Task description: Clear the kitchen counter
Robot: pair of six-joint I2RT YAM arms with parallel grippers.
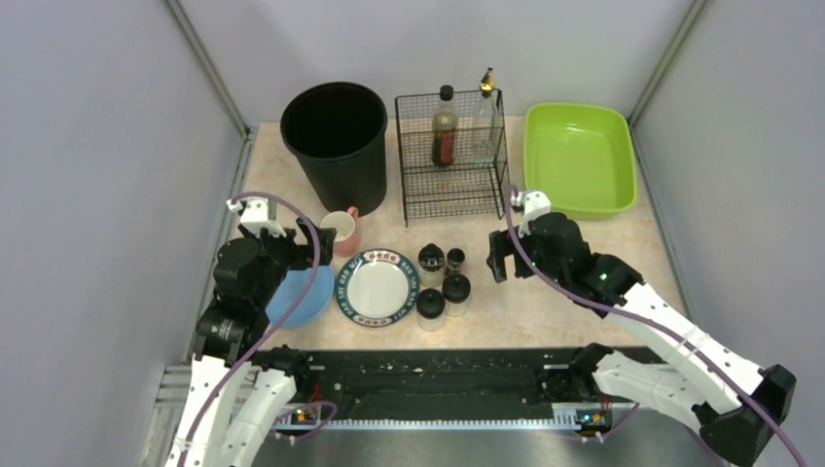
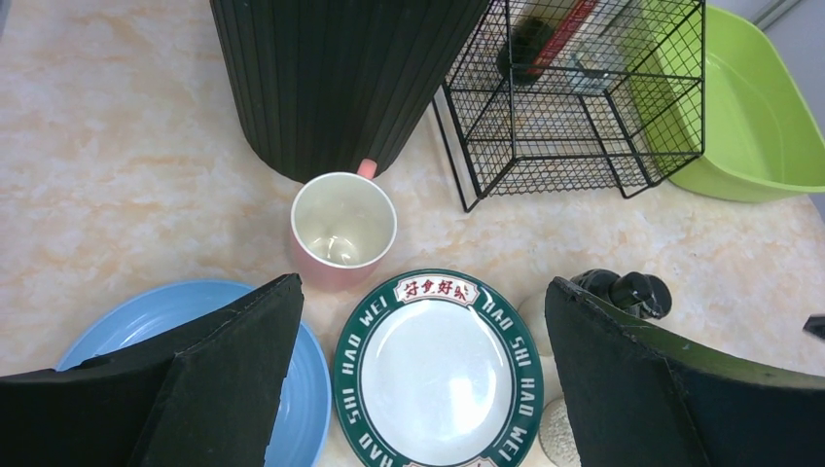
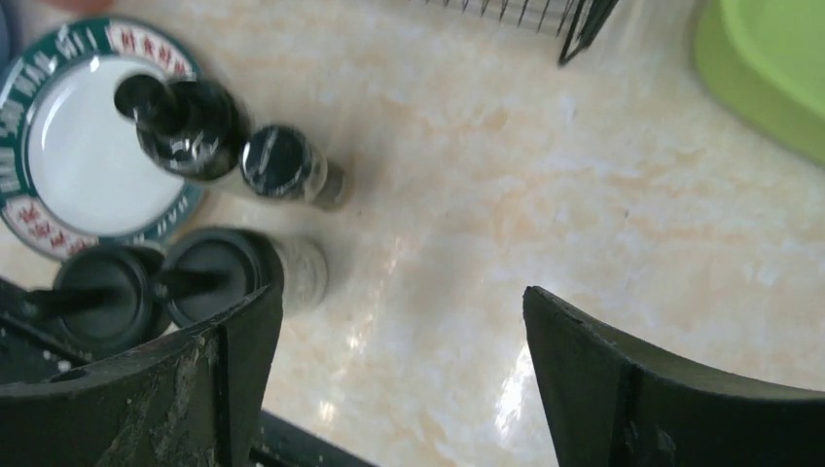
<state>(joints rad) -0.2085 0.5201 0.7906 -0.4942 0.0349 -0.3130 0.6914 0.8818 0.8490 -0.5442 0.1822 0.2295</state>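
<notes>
Evidently early picking: left fingers [image 2: 229,375] gape empty, pink mug [image 2: 342,230] just ahead between them; right fingers [image 3: 209,384] open too, shakers [image 3: 284,163] beside the left one; next, I'd say, descend and grip

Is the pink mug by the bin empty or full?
Empty. The left wrist view looks down into the upright pink mug and shows its bare pale bottom.

On the kitchen counter [image 1: 506,313], bin [image 1: 336,146], rack [image 1: 452,170] and tray [image 1: 579,156] stand behind cup [image 1: 340,232] and plate [image 1: 377,287].
</notes>
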